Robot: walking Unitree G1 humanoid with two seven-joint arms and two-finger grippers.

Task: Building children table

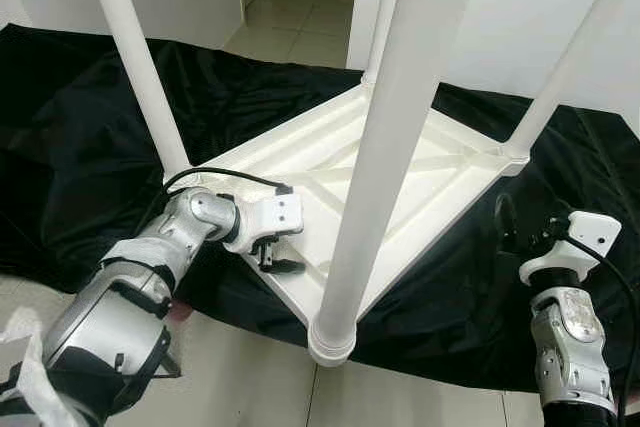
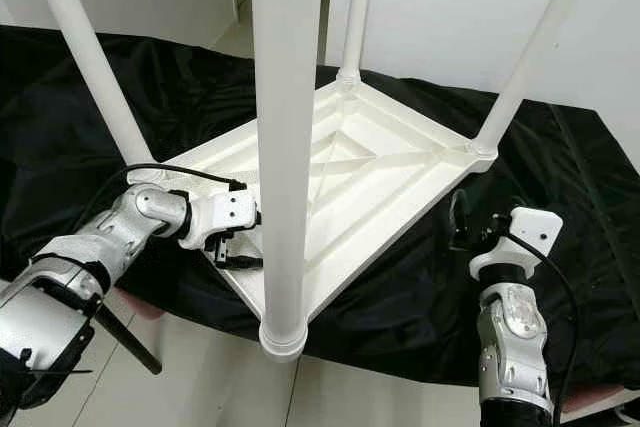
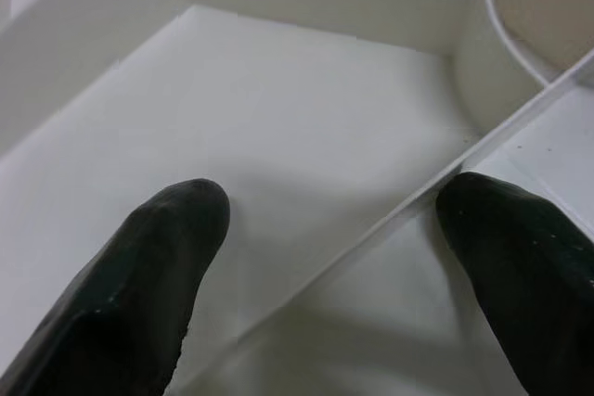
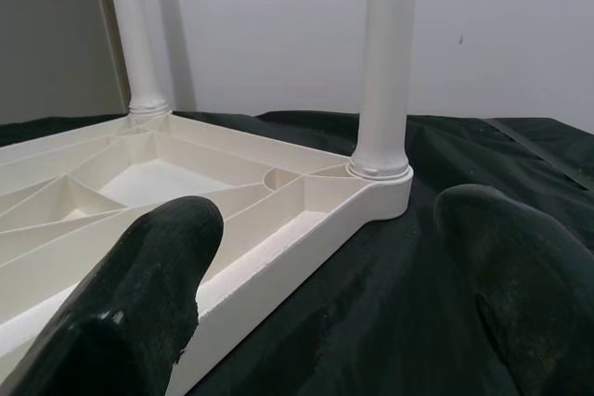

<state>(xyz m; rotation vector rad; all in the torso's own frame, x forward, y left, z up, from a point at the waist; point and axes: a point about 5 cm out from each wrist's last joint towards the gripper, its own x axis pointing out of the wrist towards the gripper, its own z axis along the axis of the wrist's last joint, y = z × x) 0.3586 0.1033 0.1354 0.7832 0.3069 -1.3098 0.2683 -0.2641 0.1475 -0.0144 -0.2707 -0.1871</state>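
Left gripper fingers spread over upturned table rib, right gripper open above black cloth

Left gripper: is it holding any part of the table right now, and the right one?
Nothing is held. The left gripper is open, its fingers straddling a rib on the upturned tabletop. The right gripper is open beside the table's edge.

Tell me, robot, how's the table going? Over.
Left tool open, down on upturned table underside. Right tool open, beside table corner. Four legs up. Black cloth underneath.
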